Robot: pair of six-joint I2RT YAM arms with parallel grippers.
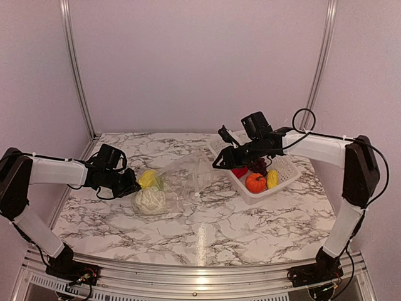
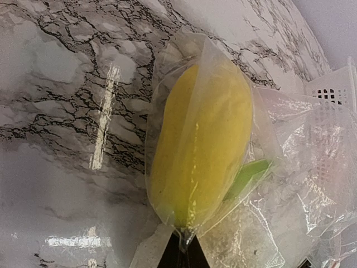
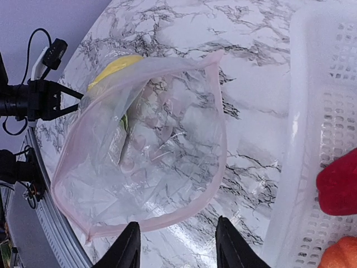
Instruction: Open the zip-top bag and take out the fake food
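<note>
The clear zip-top bag [image 1: 182,179] lies open on the marble table, its pink zip rim [image 3: 217,145] gaping toward the basket. Inside it sit a yellow toy food [image 1: 148,179] and a cream-white one [image 1: 151,200]. My left gripper [image 1: 133,186] is shut on the bag's closed bottom corner; in the left wrist view the yellow toy [image 2: 203,142] fills the plastic just beyond my gripper [image 2: 187,245]. My right gripper [image 1: 219,164] is open and empty, hovering between the bag's mouth and the basket; its fingertips [image 3: 125,248] are still short of the rim.
A white lattice basket [image 1: 285,179] stands at the right with an orange toy [image 1: 255,182], a yellow one [image 1: 272,179], a red one [image 1: 240,172] and dark grapes [image 1: 258,165]. Its wall [image 3: 301,139] is close to my right gripper.
</note>
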